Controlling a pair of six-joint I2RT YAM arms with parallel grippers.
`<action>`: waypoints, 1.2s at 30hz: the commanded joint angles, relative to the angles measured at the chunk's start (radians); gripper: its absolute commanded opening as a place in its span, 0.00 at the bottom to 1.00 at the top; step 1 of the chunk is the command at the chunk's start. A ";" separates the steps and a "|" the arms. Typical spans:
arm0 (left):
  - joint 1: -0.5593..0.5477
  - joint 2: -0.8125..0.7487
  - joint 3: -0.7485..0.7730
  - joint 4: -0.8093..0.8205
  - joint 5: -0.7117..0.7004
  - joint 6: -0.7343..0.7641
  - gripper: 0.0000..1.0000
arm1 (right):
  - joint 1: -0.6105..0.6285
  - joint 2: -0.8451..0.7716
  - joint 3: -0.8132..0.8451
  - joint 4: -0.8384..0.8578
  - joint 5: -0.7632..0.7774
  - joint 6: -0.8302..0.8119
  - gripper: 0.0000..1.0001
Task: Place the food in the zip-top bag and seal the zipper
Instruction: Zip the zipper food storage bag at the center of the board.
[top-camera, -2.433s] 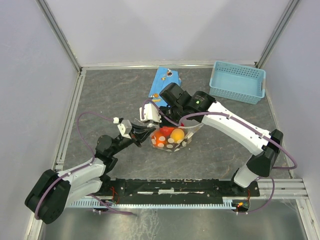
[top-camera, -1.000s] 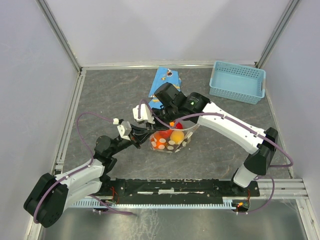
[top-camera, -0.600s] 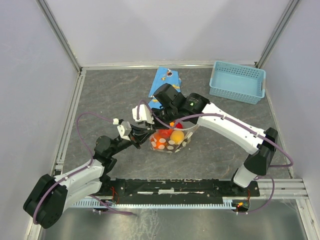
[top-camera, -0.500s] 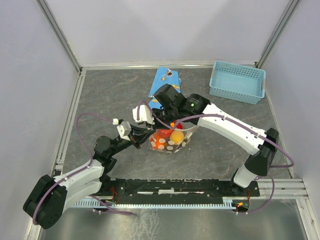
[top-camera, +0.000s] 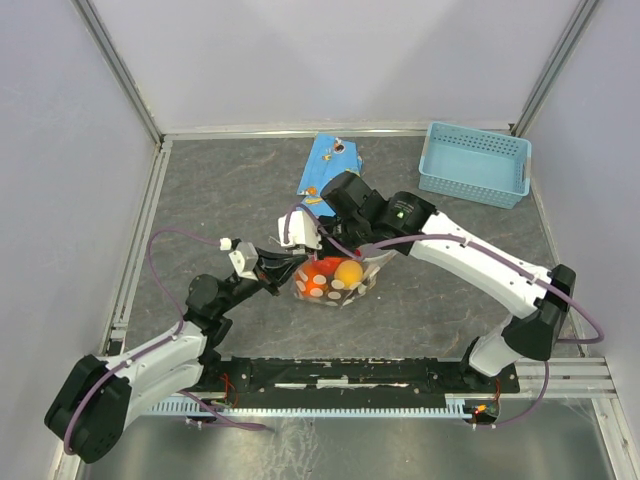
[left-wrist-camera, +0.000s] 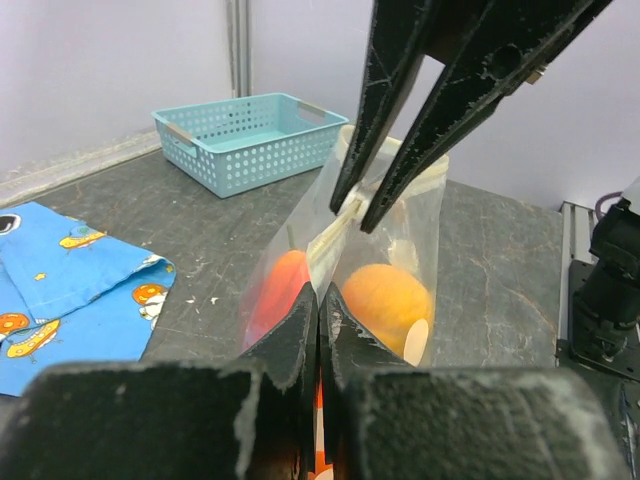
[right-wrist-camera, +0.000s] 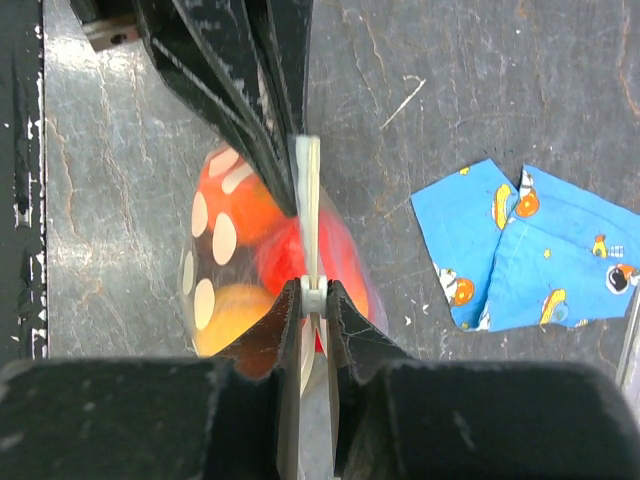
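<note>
From above, the zip-top bag (top-camera: 337, 284) sits mid-counter (top-camera: 220, 200) between the two arms, with the food (top-camera: 348, 271) inside it, showing as orange and red rounds. The left gripper (top-camera: 283, 268) meets its near-left end and the right gripper (top-camera: 321, 249) comes down on its top. I cannot count the fruits from here, and I see no green or purple ones.

The left wrist camera shows the left gripper's jaws closed to a slit on the end of the zipper (left-wrist-camera: 335, 235). The right gripper's dark fingers pinch the same strip further along. The bag's bottom is cut off.

The right wrist camera has that gripper clamped on the whitish strip, which runs straight ahead to the left gripper's tips. A blue wrapper (right-wrist-camera: 540, 250) lies well apart.

Filling looks done; sealing is in hand. I would expect the right pinch to run along the strip away from the anchored end, with the pull kept straight. I cannot tell how much of the strip is pressed shut.
</note>
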 joint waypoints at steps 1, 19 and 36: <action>0.004 -0.027 -0.004 0.060 -0.077 0.017 0.03 | -0.022 -0.061 -0.022 -0.038 0.078 -0.001 0.10; 0.003 -0.054 -0.021 0.029 -0.230 0.039 0.03 | -0.035 -0.144 -0.107 -0.047 0.148 0.039 0.07; 0.005 -0.094 -0.041 0.018 -0.349 0.045 0.03 | -0.044 -0.227 -0.169 -0.083 0.212 0.071 0.05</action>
